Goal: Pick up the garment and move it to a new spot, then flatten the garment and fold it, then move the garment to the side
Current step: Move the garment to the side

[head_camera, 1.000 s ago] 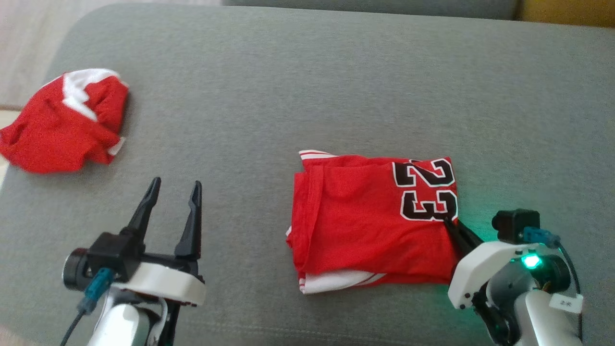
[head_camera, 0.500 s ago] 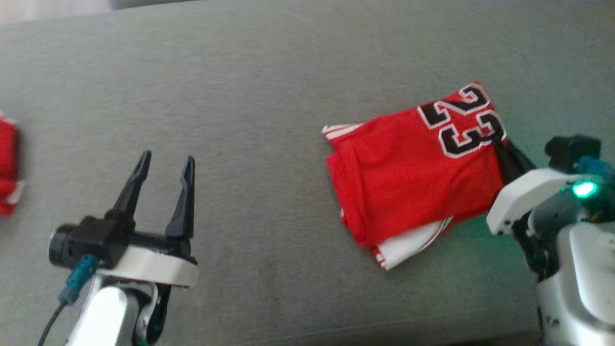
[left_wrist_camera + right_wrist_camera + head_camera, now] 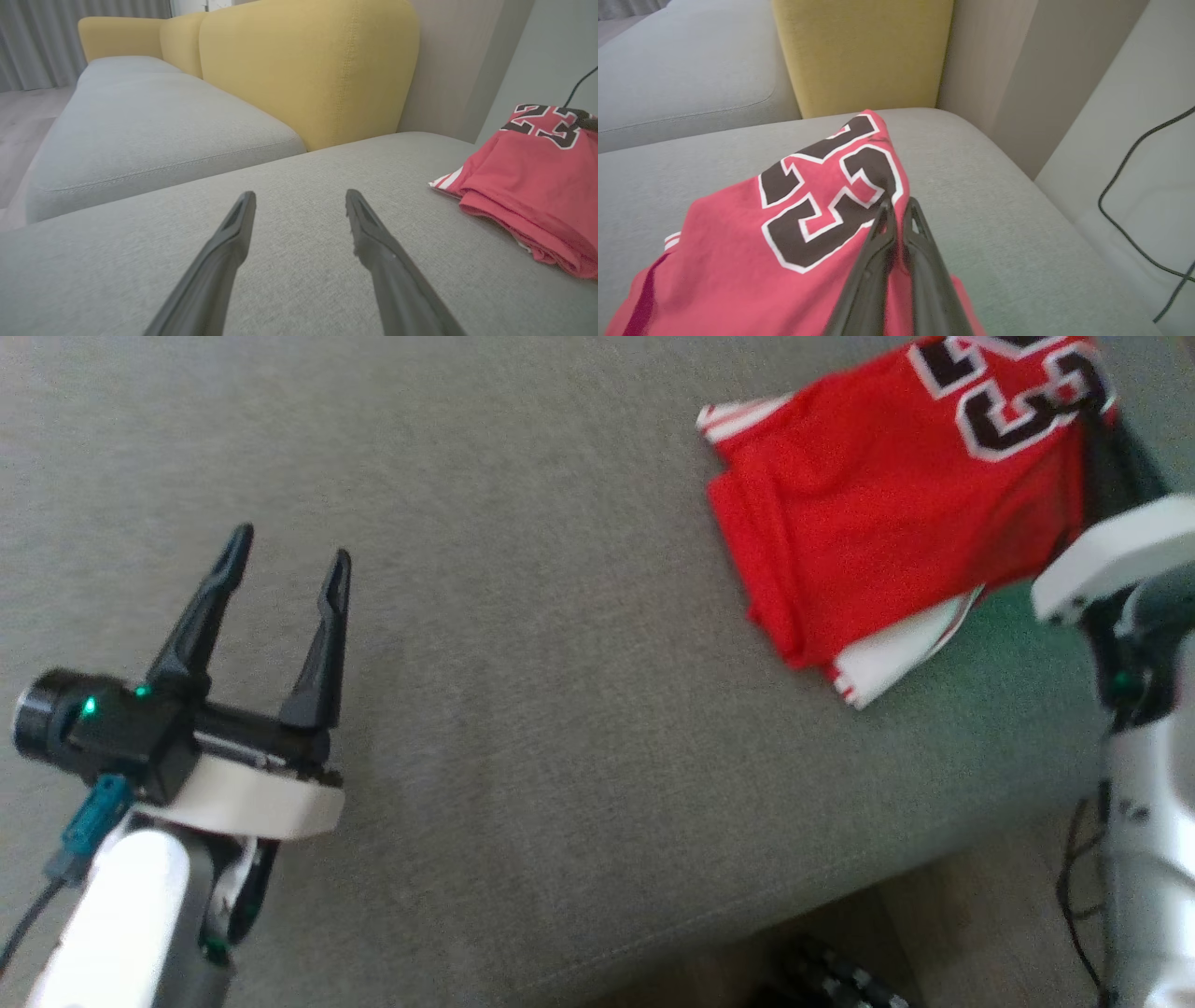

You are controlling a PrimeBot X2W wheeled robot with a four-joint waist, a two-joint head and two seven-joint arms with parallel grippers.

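The grey couch seat point(image 3: 523, 616) lies under both grippers, with a yellow backrest point(image 3: 303, 70) well ahead of the left one. The folded red jersey point(image 3: 887, 513) (number 23 in black and white) rests on the seat, off to the left gripper's right side and apart from it. The right gripper point(image 3: 899, 205) is closed on the jersey's edge right beside the number, its fingers pinching the cloth. The left gripper point(image 3: 291, 543) hovers over bare seat, fingers spread wide and holding nothing. A thin black cable point(image 3: 1125, 196) trails to the right of the right gripper.
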